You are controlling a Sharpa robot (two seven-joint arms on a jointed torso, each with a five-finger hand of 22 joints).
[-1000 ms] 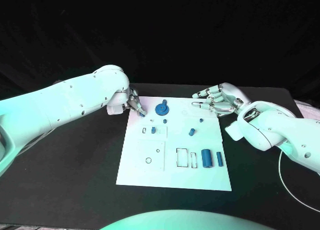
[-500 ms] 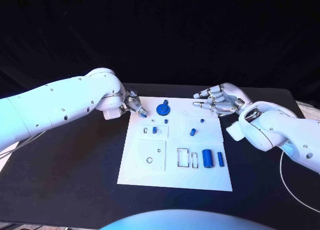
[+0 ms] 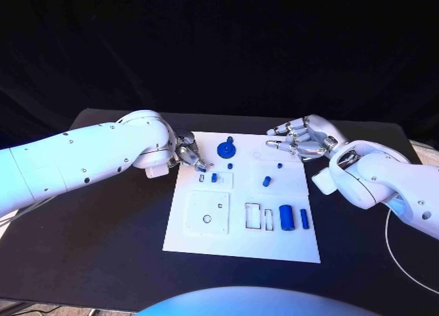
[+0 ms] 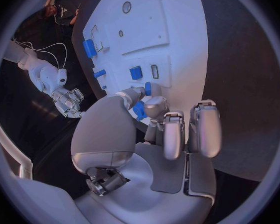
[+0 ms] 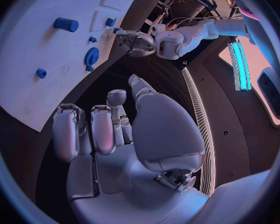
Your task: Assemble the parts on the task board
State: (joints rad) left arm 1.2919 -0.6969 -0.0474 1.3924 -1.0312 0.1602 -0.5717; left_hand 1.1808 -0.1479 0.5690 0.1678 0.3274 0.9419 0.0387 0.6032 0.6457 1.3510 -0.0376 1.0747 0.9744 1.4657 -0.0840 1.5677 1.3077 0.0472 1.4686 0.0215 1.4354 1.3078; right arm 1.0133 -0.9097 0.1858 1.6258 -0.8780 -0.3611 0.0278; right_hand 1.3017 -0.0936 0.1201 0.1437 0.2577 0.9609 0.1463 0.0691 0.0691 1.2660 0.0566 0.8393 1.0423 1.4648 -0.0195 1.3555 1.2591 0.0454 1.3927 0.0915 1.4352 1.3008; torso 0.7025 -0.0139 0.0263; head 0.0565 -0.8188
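Observation:
The white task board [image 3: 205, 232] lies mid-table. My left hand [image 3: 188, 158] hovers over the board's far left corner and pinches a small blue part [image 4: 140, 109] between thumb and finger, just beside a blue block [image 3: 214, 177] seated in a slot. A blue gear [image 3: 226, 149] stands on the board near the far edge. A blue cylinder [image 3: 285, 216] and a thin blue bar [image 3: 304, 219] lie on the near right. My right hand [image 3: 300, 139] floats off the board's far right corner, fingers apart, holding nothing.
More small blue pieces [image 3: 264, 180] stand mid-board, and open rectangular slots [image 3: 249, 215] lie next to the cylinder. A square plate with a hole [image 3: 206, 212] is on the near left. Black table [image 3: 105, 224] surrounds the board.
My left hand has moved a little toward me and inward over the board with the blue part still pinched. The right hand has stayed put.

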